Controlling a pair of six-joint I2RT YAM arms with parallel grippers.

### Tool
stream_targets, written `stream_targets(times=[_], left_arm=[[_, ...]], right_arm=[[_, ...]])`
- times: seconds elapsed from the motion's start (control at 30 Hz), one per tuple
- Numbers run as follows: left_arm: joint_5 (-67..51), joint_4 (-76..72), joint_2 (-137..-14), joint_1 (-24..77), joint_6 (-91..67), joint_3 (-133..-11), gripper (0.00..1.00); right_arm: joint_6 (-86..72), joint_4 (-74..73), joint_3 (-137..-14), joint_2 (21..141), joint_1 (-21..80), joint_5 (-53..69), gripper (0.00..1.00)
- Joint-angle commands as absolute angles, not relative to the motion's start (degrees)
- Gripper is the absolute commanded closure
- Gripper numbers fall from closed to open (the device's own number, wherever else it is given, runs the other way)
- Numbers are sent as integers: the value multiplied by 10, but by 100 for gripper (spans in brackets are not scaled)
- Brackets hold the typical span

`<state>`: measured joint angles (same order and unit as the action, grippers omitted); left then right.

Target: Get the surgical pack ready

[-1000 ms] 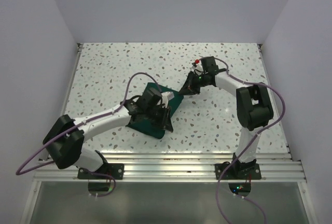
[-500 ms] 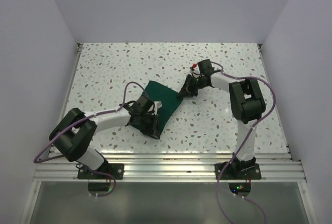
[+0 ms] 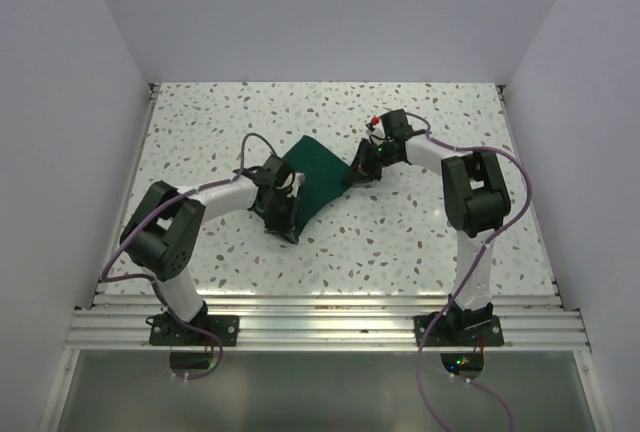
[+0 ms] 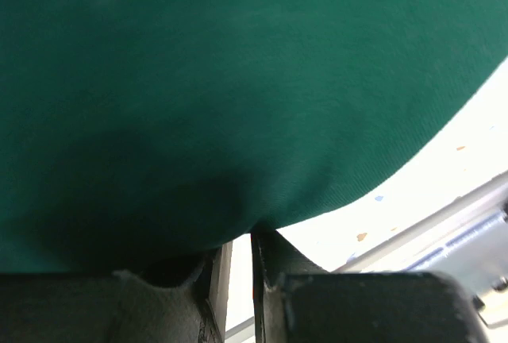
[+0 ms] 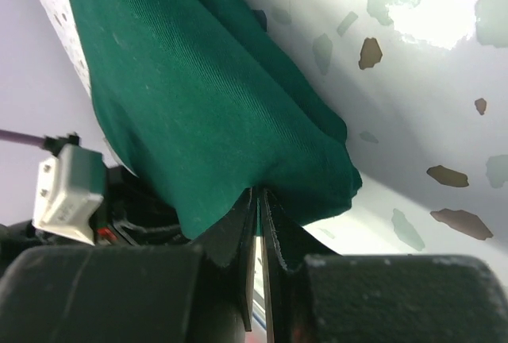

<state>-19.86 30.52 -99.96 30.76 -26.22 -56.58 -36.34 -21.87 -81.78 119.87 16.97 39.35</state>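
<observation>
The dark green cloth drape (image 3: 318, 174) lies folded on the speckled table between my two grippers. My left gripper (image 3: 287, 220) is shut on the drape's near left edge; in the left wrist view the green cloth (image 4: 238, 89) fills the frame above the closed fingers (image 4: 278, 267). My right gripper (image 3: 359, 170) is shut on the drape's right corner; in the right wrist view the cloth (image 5: 198, 113) bunches at the closed fingertips (image 5: 274, 228). The steel tray, gauze, scissors and forceps are out of view.
White walls (image 3: 90, 72) close in the speckled table (image 3: 420, 222) on three sides. An aluminium rail (image 3: 330, 317) runs along the near edge by the arm bases. A purple cable (image 3: 250, 147) loops above the left wrist.
My left gripper has moved forward and left with the drape edge, its arm reaching out. The drape has shifted away from the near edge and looks narrower. The right gripper has barely moved.
</observation>
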Motion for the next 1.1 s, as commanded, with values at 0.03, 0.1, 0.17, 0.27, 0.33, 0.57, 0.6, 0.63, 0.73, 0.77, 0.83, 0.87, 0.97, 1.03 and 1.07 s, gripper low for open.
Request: stream_targets(times=[0.03,0.1,0.17,0.27,0.33,0.57,0.6,0.63,0.73,0.77,0.83,0.87,0.97,1.03,1.07], left_arm=[[-94,340,-999,276,-225,-585,81],[-84,347,-987,266,-229,-586,80],[-82,351,-964,261,-229,-583,81],[-85,359,-930,261,-242,-568,81],[-97,357,-887,262,-252,-555,80],[-178,342,-704,263,-321,-484,46],[-193,328,-672,263,-327,-476,43],[-206,316,-656,263,-333,-455,41],[-235,265,-602,262,-370,-419,0],[-239,252,-594,262,-388,-411,0],[-246,211,-586,262,-402,-392,0],[-247,199,-585,262,-419,-387,0],[-246,139,-577,262,-448,-372,0],[-243,125,-574,262,-459,-369,0],[-240,115,-571,262,-461,-369,0]], right_arm=[[-346,-238,-804,1177,171,383,90],[-345,-244,-802,1165,171,382,90],[-338,-255,-802,1153,171,381,90],[-322,-286,-807,1123,171,369,87],[-302,-318,-814,1099,171,352,86],[-226,-431,-811,1020,172,270,51],[-217,-445,-809,1013,172,258,42],[-201,-467,-806,1006,173,240,36],[-163,-496,-801,1000,182,189,12],[-156,-498,-799,997,191,181,4],[-155,-489,-790,991,199,166,1],[-158,-483,-788,990,205,172,1],[-177,-461,-772,985,213,184,1],[-171,-432,-749,973,221,202,1],[-169,-425,-744,967,221,210,1]])
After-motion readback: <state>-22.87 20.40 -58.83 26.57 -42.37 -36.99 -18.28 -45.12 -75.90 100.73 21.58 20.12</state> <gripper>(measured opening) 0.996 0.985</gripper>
